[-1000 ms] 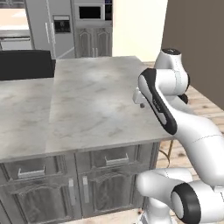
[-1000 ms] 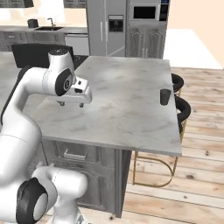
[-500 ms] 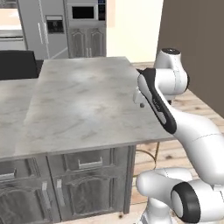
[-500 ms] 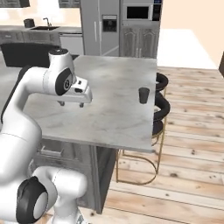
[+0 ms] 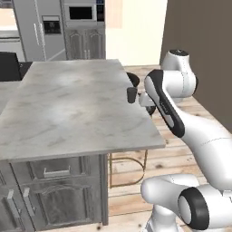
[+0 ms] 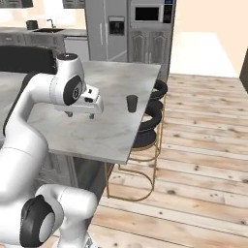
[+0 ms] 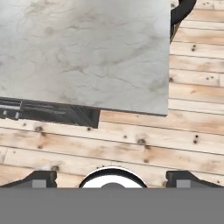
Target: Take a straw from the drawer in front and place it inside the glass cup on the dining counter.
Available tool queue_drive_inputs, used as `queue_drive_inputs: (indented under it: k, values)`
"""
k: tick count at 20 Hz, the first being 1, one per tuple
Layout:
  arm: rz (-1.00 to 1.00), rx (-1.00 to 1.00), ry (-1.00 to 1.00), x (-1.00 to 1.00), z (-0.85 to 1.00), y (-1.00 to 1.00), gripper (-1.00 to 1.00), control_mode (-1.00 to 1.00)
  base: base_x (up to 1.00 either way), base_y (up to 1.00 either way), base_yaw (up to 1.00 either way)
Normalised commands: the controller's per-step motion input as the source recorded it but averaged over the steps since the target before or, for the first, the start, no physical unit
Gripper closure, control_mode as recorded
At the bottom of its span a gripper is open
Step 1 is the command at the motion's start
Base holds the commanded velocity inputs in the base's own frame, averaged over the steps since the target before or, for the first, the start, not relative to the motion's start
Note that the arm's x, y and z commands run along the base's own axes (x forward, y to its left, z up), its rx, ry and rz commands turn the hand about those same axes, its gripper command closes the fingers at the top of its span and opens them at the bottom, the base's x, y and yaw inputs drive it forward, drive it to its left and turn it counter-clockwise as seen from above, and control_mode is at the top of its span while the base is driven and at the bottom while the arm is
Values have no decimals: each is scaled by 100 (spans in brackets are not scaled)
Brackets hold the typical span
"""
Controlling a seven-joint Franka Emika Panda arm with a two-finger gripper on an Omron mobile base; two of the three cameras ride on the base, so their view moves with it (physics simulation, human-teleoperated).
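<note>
Glass cup (image 6: pixel 131 103): near surface (image 5: pixel 68 108) edge, tip risk if knocked. End effector (image 6: pixel 80 115): spread wide (no straw seen).

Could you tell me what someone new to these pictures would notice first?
Probably the big white arm rising beside the dining counter, its gripper hanging above the floor in front of the marble top. Next comes the small dark glass cup, alone near the counter's edge by the black stools.

Black stools (image 6: pixel 154 103), fridge (image 6: pixel 107 30), perhaps microwave (image 6: pixel 147 13).
</note>
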Motion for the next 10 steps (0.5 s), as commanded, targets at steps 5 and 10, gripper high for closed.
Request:
queue_drive_inputs:
  k: [5, 10]
  values:
    - [0, 0, 0, 0, 0, 0, -100, 100, 22, -30, 26]
    - [0, 0, 0, 0, 0, 0, -100, 100, 22, -17, 33]
